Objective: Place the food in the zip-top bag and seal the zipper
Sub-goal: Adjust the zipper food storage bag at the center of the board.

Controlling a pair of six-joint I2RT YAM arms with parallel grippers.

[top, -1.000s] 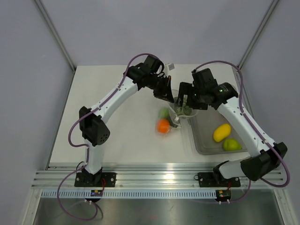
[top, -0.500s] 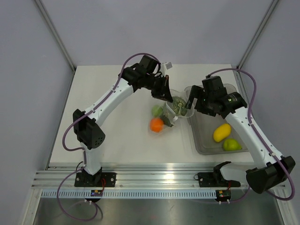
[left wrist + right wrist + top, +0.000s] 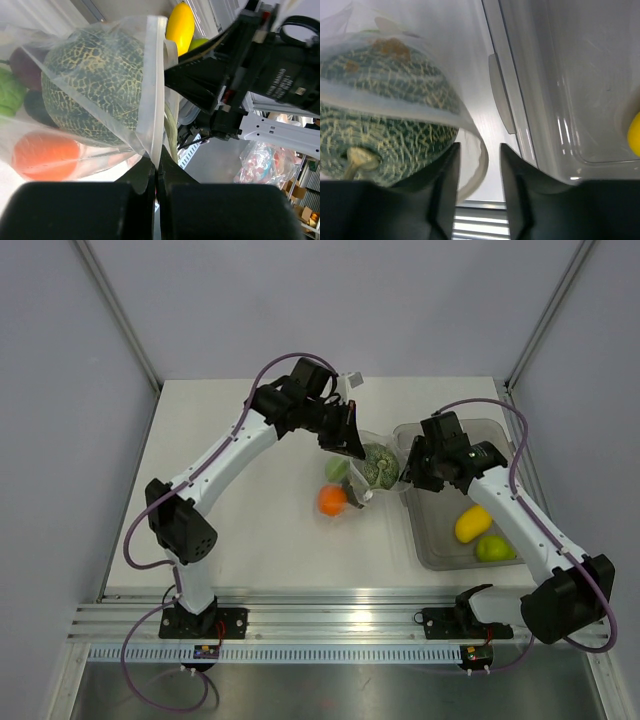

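The zip-top bag [image 3: 362, 483] hangs from my left gripper [image 3: 352, 446], which is shut on its rim. Inside it sit the netted green melon [image 3: 378, 465], an orange [image 3: 332, 500] and a green round [image 3: 337, 469]. In the left wrist view the melon [image 3: 95, 80] fills the bag over the orange [image 3: 45, 155], a green round [image 3: 10, 92] and a dark plum [image 3: 25, 67]. The zipper [image 3: 157, 75] runs into my left gripper [image 3: 157, 167]. My right gripper [image 3: 479, 150] stands partly open beside the melon [image 3: 385, 115], with a loop of the zipper [image 3: 481, 150] between its fingers and not pinched.
A grey translucent tub [image 3: 418, 540] stands at the right and holds a yellow fruit [image 3: 473, 523] and a light green fruit [image 3: 494, 548]. In the right wrist view the tub's wall [image 3: 560, 90] is just right of my fingers.
My right gripper has come down a little beside the melon and narrowed its jaws. The left arm has carried the bag slightly left.
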